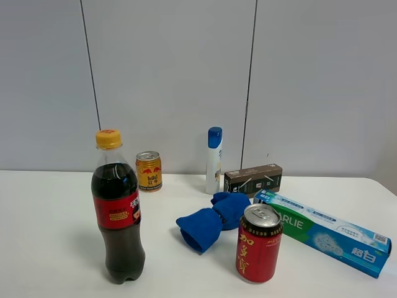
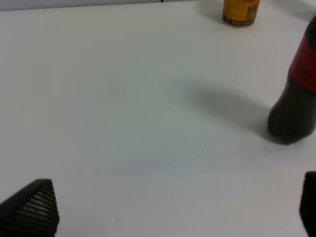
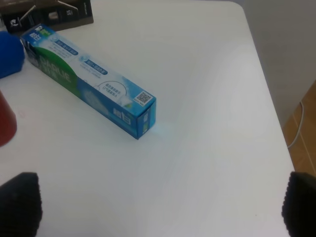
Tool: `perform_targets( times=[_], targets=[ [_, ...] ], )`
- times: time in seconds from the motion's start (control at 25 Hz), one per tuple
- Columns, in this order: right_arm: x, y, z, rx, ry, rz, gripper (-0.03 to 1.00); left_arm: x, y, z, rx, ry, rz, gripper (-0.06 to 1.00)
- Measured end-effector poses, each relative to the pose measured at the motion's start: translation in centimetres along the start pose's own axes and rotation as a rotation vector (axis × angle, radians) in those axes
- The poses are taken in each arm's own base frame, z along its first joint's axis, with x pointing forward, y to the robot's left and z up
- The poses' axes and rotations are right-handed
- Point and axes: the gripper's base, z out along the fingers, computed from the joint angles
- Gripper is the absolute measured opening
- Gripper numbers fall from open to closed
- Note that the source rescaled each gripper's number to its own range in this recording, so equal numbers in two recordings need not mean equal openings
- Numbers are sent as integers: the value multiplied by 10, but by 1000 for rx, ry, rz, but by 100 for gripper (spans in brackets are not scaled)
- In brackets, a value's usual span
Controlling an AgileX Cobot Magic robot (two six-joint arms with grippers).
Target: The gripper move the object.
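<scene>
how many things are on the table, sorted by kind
cans: 2, red can and gold can
bottles: 2, cola bottle and white spray bottle
boxes: 2, toothpaste box and dark box
cloths: 1, blue cloth
total: 7

Two cans (image 1: 258,243) (image 1: 149,171), one cola bottle (image 1: 117,208)

Blue cloth (image 1: 211,218) and toothpaste box (image 1: 322,231) crowd the red can (image 1: 258,243); its front stays open.
</scene>
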Motion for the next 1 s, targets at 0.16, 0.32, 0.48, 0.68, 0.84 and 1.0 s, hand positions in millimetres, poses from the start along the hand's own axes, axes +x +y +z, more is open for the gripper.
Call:
perform_targets(
  times=[0.16, 0.32, 0.48, 0.68, 0.84, 1.0],
  targets=[
    [0, 0, 0, 0, 0, 0, 100, 0, -1, 0, 7, 0, -25, 100],
    [0, 0, 0, 0, 0, 0, 100, 0, -1, 0, 16, -1, -68, 100],
    [0, 0, 0, 0, 0, 0, 100, 0, -2, 0, 17, -1, -76, 100],
    [0, 0, 0, 0, 0, 0, 100, 0, -2, 0, 17, -1, -78, 100],
    [0, 0, 0, 0, 0, 0, 100, 0, -2, 0, 17, -1, -78, 100],
    [0, 0, 0, 0, 0, 0, 100, 0, -2, 0, 17, -1, -78, 100]
  ],
)
